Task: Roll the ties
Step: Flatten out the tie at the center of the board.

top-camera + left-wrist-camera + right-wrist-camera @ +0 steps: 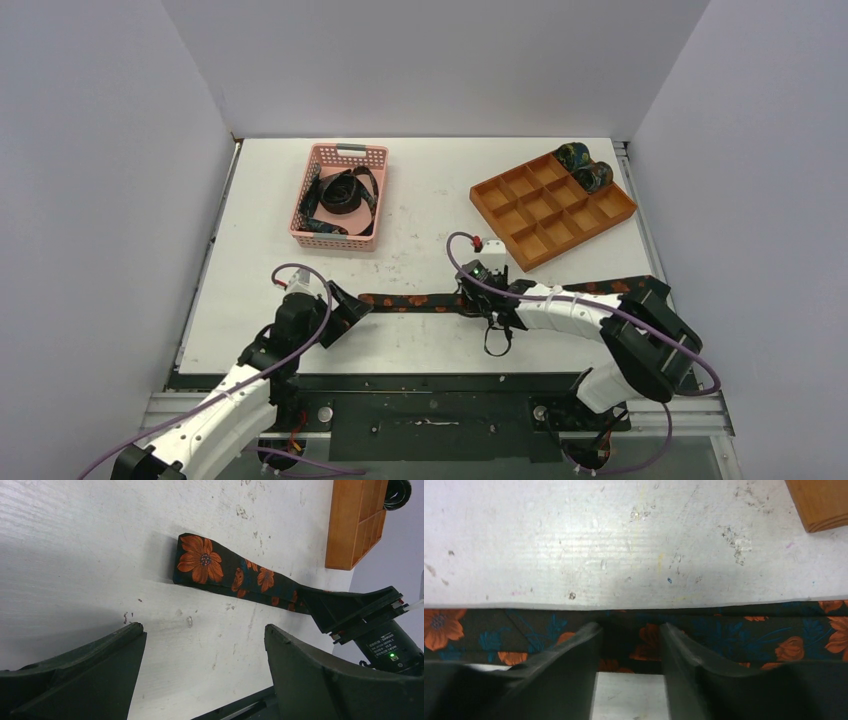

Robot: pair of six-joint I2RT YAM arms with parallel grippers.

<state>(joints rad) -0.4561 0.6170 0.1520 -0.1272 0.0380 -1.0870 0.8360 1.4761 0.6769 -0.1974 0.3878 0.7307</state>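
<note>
Orange-flowered tie (420, 300) flat on white worktop (430, 210), right claw (629, 650) astride it, not clenched, left claw (205, 675) released beside its end, grey walls around.

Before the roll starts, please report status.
Left gripper open, off the tie's end. Right gripper fingers astride the flat tie, grip unclear. Two rolls in tray. Nothing in the way.

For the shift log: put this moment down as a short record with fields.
flat tie: flowered tie lies stretched across the near table
left gripper: open, just short of the tie's end
right gripper: fingers down on the tie's middle, grip unclear
basket: pink, holds unrolled ties
tray: orange, two rolled ties in far corner
</note>
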